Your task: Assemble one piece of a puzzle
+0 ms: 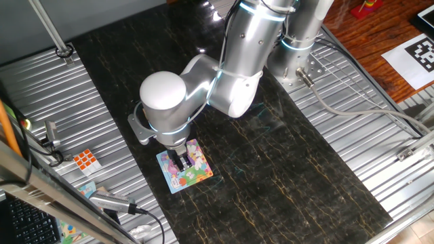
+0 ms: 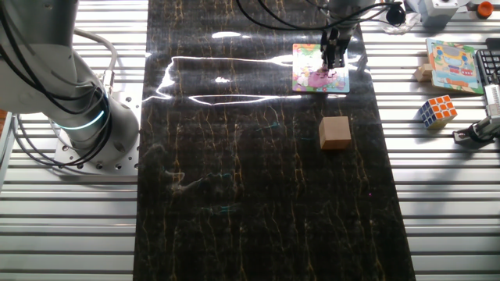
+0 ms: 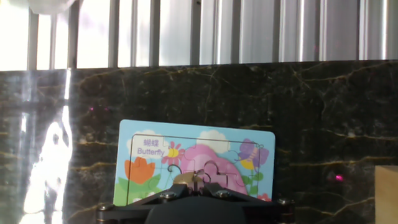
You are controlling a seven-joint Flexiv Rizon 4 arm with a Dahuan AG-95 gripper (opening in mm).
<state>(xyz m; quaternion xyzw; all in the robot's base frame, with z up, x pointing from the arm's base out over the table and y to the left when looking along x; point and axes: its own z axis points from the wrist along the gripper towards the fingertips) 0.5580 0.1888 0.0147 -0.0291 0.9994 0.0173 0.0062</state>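
Observation:
The puzzle (image 1: 201, 171) lies flat on the dark mat; it also shows in the other fixed view (image 2: 307, 72) and in the hand view (image 3: 149, 155), with a light blue border and a butterfly picture. My gripper (image 1: 184, 165) stands straight down on the board's pink middle, as the other fixed view (image 2: 334, 64) also shows. In the hand view the gripper (image 3: 196, 182) has its jaws drawn together at the board. The piece is hidden between and under the fingertips; no loose piece lies anywhere on the mat.
A tan wooden cube (image 2: 334, 132) sits on the mat near the board and shows at the hand view's right edge (image 3: 388, 193). An orange-and-white twisty cube (image 2: 437, 111) and a second picture board (image 2: 451, 65) lie on the ribbed metal beside the mat.

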